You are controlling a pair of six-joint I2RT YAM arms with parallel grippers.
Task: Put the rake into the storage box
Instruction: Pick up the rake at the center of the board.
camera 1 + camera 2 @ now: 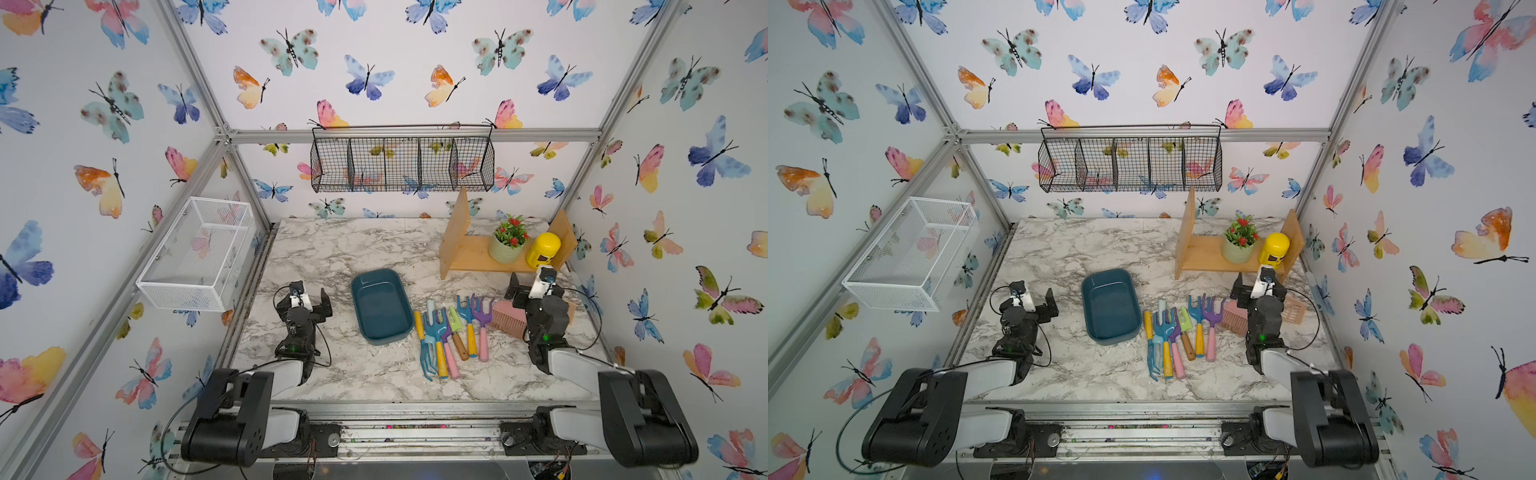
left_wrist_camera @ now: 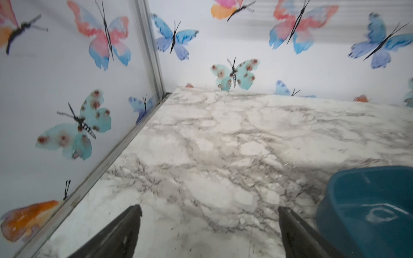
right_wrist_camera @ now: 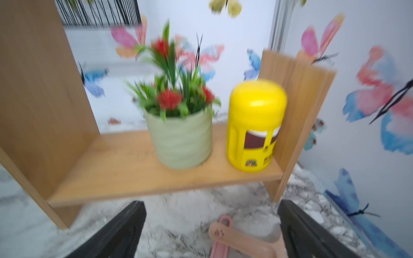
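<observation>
The storage box (image 1: 382, 307) (image 1: 1111, 305) is a dark teal tub, empty, in the middle of the marble table; its corner also shows in the left wrist view as the storage box (image 2: 368, 207). Just right of it lie several hand tools in a row. The nearest one looks like the rake (image 1: 428, 361) (image 1: 1153, 365), with teal curved tines toward the front and a yellow handle. My left gripper (image 1: 309, 305) (image 1: 1034, 305) (image 2: 210, 210) is open and empty, left of the box. My right gripper (image 1: 536, 291) (image 1: 1260, 286) (image 3: 211, 205) is open, above a pink brush (image 1: 509, 318) (image 3: 223, 223).
A wooden shelf (image 1: 469, 259) at the back right carries a potted plant (image 1: 509, 241) and a yellow jar (image 1: 542, 249). A tan dustpan (image 3: 234, 239) lies by the brush. A white mesh basket (image 1: 195, 253) hangs on the left wall, a black wire basket (image 1: 401, 164) on the back wall.
</observation>
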